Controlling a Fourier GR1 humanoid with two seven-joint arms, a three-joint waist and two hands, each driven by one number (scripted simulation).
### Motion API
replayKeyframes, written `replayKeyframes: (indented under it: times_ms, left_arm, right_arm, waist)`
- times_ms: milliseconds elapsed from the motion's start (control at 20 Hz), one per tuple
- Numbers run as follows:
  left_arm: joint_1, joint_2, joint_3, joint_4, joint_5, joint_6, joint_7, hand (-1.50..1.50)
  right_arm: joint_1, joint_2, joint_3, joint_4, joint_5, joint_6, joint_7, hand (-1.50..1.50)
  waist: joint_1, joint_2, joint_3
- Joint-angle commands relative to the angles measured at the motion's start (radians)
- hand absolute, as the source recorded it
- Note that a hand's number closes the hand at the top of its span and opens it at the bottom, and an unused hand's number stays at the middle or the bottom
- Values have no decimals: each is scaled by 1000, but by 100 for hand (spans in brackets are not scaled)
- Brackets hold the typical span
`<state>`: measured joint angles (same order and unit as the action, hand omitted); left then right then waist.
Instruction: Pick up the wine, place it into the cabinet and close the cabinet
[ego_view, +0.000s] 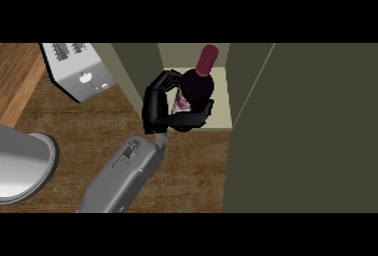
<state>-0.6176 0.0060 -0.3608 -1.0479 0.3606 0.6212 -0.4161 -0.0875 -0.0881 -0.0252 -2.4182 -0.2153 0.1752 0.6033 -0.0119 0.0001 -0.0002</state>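
A dark wine bottle (198, 82) with a maroon cap and a pale label is held at the open cabinet (140, 65), at the front edge of its pale floor (221, 116). My left hand (156, 107) is shut on the bottle from the left side: fingers curl round its far side and the thumb crosses its lower near side. The grey forearm (122, 175) runs in from the lower edge. The cabinet's olive door (310, 130) stands open at the right and fills that side of the view. My right hand is not in sight.
A silver toaster (80, 70) sits on the wooden counter (81, 120) at the upper left, next to the cabinet's left wall. A large grey round vessel (22, 165) lies at the left edge.
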Motion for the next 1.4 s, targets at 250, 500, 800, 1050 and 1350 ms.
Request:
replayKeyframes:
  times_ms: [250, 500, 800, 1050, 1350]
  left_arm:
    - [-130, -6, 115, 166, 34, -80, 10, 150]
    - [-166, -1, 135, 258, 5, -98, 0, 150]
    - [-264, -6, 160, 407, 66, -74, -65, 150]
    - [-321, -6, 179, 512, 51, -64, -191, 150]
    - [-401, 30, 262, 626, 46, -98, -221, 150]
  right_arm:
    - [19, -20, -36, -122, -109, -5, 67, -150]
    - [86, -3, -22, -175, -104, 0, 53, -150]
    - [50, 28, 49, -143, -46, -18, 42, -150]
    - [98, 13, -2, -99, -89, 30, -17, -150]
    - [98, 9, 16, -143, -79, 15, 21, -150]
  waist:
    - [-6, 1, 0]
    - [-10, 0, 0]
    - [-20, 4, 0]
    - [-23, 5, 0]
    - [-21, 5, 0]
